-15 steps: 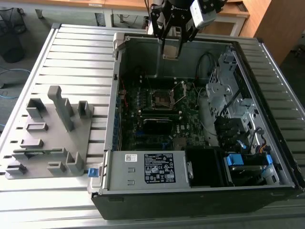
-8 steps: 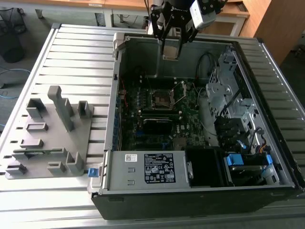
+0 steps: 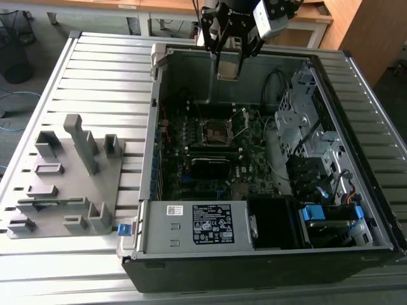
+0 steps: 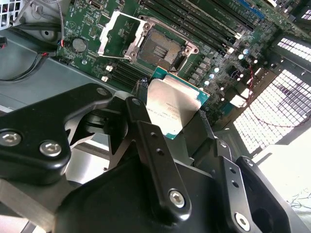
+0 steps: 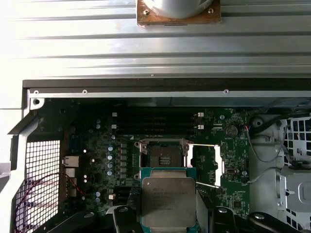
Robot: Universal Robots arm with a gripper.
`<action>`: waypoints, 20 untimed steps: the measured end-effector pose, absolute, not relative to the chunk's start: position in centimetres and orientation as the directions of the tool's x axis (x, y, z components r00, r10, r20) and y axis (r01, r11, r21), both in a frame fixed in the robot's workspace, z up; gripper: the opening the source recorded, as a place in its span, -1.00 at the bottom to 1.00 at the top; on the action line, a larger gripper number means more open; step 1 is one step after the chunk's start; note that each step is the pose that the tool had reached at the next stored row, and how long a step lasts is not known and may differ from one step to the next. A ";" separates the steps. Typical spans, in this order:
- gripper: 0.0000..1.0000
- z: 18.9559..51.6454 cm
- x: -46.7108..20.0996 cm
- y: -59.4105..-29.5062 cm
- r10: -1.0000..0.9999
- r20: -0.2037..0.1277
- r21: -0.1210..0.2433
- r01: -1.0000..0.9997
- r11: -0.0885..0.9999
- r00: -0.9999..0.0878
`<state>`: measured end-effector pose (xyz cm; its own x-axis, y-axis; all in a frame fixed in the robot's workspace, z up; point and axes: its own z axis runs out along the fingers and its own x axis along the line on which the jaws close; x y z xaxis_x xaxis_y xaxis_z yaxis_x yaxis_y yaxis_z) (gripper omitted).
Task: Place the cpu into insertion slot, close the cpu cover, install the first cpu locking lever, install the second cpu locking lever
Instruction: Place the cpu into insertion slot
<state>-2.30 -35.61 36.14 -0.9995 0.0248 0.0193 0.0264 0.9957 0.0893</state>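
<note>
An open computer case (image 3: pixel 267 270) is shown lying on a slatted metal table (image 3: pixel 108 70). A grey fixture (image 3: pixel 63 184) with upright blocks is set just beside the case, at the exterior view's left. Inside the case, a labelled power supply (image 3: pixel 191 225), black memory slots and looped cables (image 3: pixel 275 81) are seen. A mesh bin (image 3: pixel 14 47) is placed beyond the table.

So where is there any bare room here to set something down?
The bare slatted table beyond the grey fixture, and the strip between it and the computer case. Inside the case it is crowded with cables and drive bays; the insertion slot lies empty while the gripper holds the cpu.
</note>
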 end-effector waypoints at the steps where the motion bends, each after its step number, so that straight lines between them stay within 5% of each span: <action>1: 0.07 36.1 -2.3 -35.6 0.025 0.019 0.089 0.026 0.996 -1.000; 20: 0.07 35.7 -2.3 -35.6 0.025 0.019 0.089 0.026 0.996 -1.000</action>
